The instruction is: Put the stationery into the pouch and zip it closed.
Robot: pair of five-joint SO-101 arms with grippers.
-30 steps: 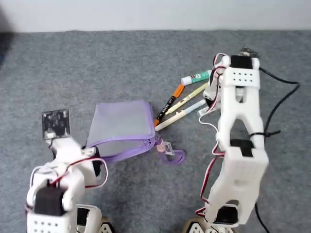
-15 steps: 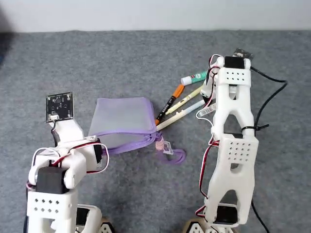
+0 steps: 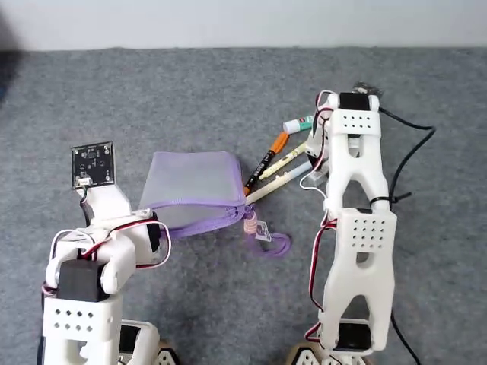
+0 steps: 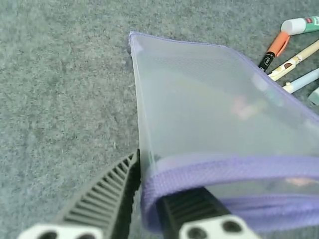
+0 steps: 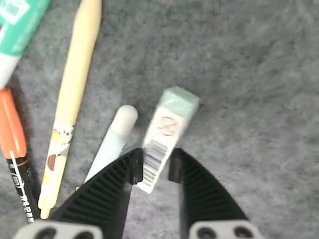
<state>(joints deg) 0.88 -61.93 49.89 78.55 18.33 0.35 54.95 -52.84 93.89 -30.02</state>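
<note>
Pouch (image 4: 214, 99) corner pinched by left hand (image 4: 147, 183) | right hand (image 5: 154, 164) closing on eraser

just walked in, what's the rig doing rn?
The left gripper is clamped on the zipper edge of the purple mesh pouch, holding that edge up; nothing seems to be inside yet. The right gripper is closing on the eraser, next to the pens. The orange marker, cream pen, pale blue pen and glue stick lie on the grey mat beside the pouch, not yet packed.
</note>
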